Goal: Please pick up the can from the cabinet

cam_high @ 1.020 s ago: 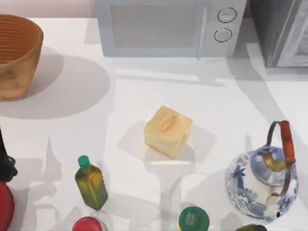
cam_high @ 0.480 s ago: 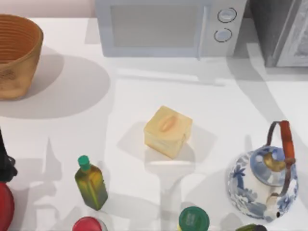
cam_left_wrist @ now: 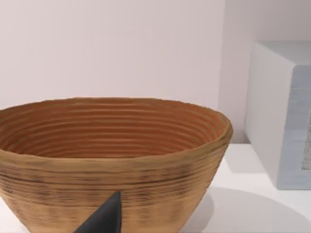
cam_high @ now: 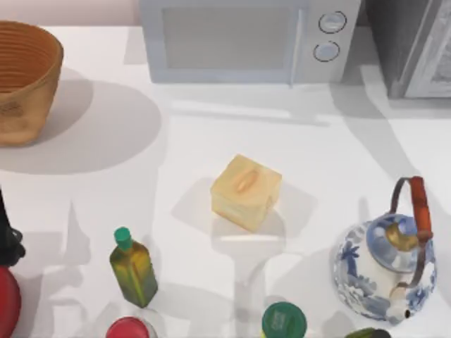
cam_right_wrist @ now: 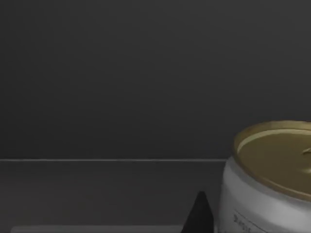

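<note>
— From above, what's on the table?
— Cabinet (cam_high: 412,46), dark grey, at the back right, beside a white microwave (cam_high: 246,39); a glossy porcelain teapot (cam_high: 384,271) near the front.
— Left wrist?
— A ribbed woven basket (cam_left_wrist: 109,160); left grip unclear.
— Right wrist?
— The can (cam_right_wrist: 272,179), white with gold top, inside dark walls; right grip unclear.

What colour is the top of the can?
Dull gold, above a white body; the can shows best in the right wrist view.
</note>
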